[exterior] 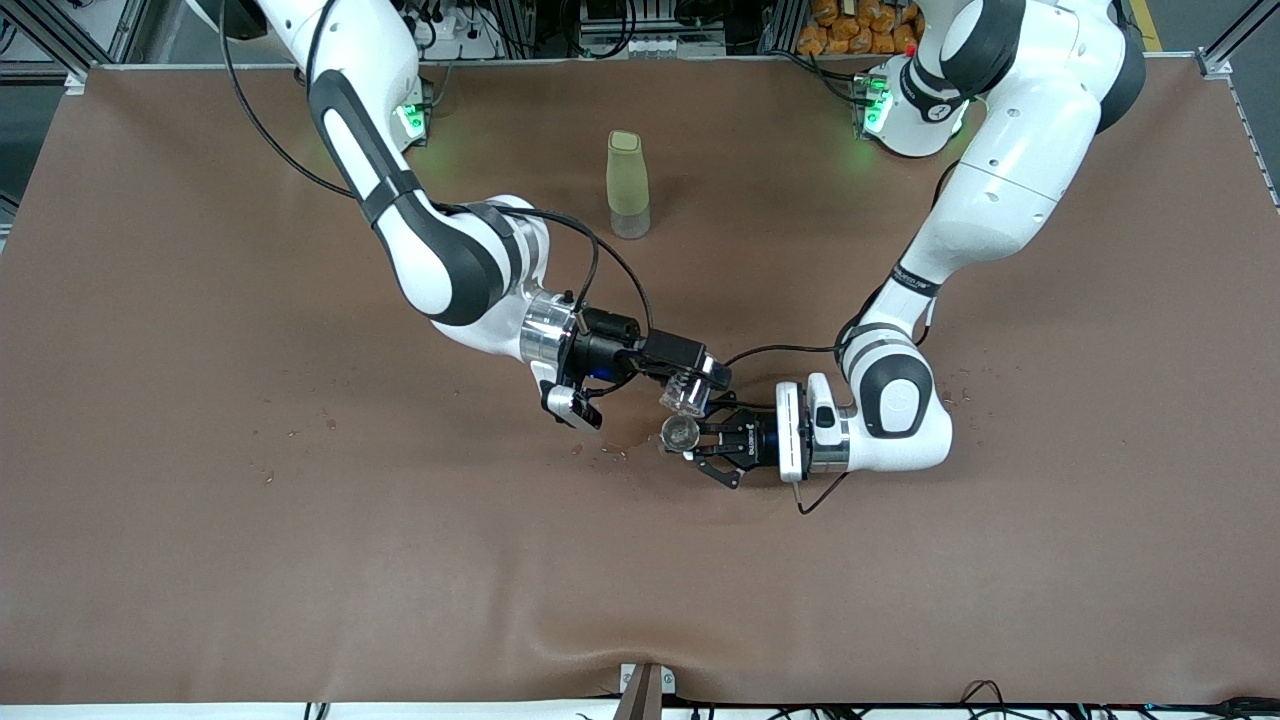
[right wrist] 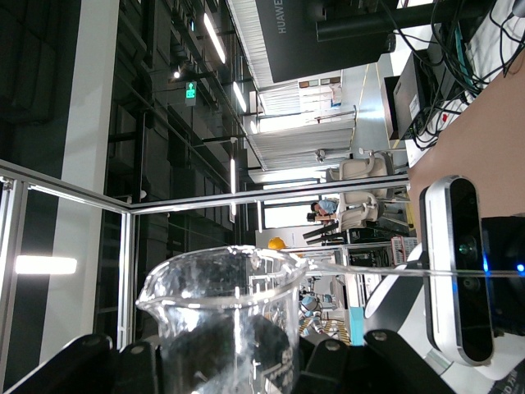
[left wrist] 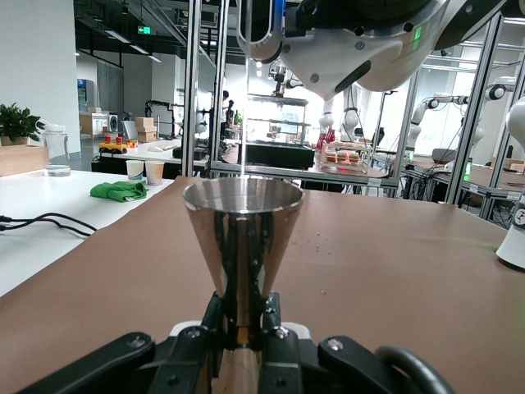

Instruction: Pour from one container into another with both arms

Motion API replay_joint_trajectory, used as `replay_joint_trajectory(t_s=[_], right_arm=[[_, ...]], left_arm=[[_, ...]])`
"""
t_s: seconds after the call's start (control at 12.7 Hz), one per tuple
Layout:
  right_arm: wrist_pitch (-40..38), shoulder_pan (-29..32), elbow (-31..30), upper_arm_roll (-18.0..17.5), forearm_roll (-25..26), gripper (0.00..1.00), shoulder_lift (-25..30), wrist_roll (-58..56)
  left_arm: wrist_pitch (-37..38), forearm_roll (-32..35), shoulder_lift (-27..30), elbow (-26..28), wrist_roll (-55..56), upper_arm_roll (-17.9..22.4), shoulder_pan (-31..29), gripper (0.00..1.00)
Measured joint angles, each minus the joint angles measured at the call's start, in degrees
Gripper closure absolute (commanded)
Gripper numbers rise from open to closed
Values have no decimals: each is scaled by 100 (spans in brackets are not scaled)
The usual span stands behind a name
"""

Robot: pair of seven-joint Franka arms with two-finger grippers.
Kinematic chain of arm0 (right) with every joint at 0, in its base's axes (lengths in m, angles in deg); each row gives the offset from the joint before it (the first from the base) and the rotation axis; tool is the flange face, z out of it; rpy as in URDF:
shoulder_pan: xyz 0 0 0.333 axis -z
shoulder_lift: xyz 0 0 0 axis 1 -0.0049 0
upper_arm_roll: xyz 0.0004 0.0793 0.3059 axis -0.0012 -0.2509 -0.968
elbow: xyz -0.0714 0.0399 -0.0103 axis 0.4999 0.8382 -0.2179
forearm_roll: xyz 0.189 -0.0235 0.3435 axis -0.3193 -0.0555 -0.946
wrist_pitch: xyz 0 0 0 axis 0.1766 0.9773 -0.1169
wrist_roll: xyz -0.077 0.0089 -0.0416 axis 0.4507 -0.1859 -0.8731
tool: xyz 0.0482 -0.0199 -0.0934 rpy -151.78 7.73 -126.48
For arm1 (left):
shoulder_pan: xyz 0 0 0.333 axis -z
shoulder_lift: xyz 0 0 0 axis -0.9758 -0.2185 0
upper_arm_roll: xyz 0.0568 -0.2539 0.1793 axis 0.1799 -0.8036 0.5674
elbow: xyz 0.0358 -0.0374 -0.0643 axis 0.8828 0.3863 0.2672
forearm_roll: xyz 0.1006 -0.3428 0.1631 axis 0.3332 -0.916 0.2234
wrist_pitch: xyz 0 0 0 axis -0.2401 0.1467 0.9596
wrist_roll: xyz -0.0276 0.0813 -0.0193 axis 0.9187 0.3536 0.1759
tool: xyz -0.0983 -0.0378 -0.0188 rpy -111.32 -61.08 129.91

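Fingers of both grippers closed on their loads. Right gripper (exterior: 697,389) holds the clear cup (exterior: 686,396) tipped, over the jigger's rim. Left gripper (exterior: 700,440) clamps the metal jigger (exterior: 680,434) upright by its waist, mid-table, nearer the front camera than the green bottle (exterior: 628,184).

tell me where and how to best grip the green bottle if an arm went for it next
Probably around the middle of the green bottle, with the fingers closing across its sides from level with the table. It stands upright and alone, tall and slim. Its clear base sits low, so gripping higher seems steadier. Both arms are busy: the left gripper holds the jigger, the right gripper the clear cup.
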Motion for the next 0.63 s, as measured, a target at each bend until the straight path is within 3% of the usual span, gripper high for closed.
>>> replay_joint_trajectory(t_s=[0.63], right_arm=[[3,-11,-3,-17,-432,100,-9,2]], left_arm=[[25,4,0,0,86,0,-2,100]])
